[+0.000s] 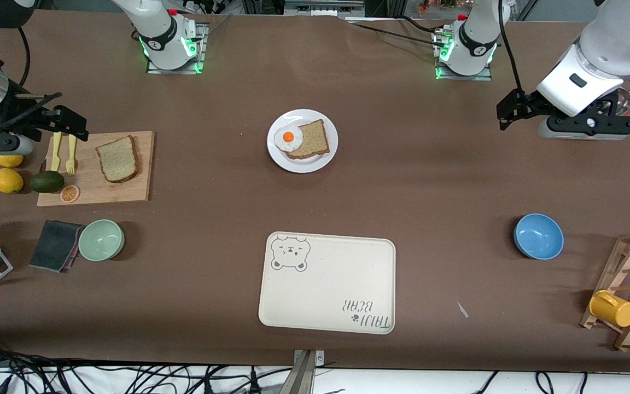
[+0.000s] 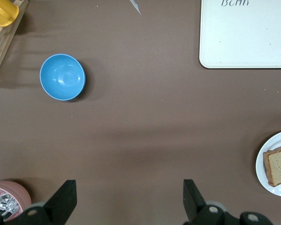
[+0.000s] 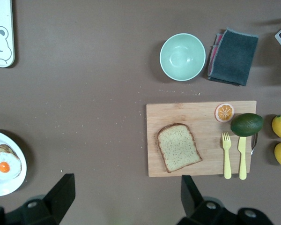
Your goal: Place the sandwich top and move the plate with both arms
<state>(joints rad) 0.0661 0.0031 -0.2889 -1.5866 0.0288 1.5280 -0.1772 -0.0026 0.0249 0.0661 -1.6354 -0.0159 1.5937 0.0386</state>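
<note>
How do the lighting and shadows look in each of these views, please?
Front view: even overhead light, soft shadows beside the blue bowl and green bowl, green glow at both arm bases. Left wrist view: faint arm shadows cross the table; open left gripper sharp. Right wrist view: clear, the sandwich top crisp, open right gripper dark at the picture's edge.
</note>
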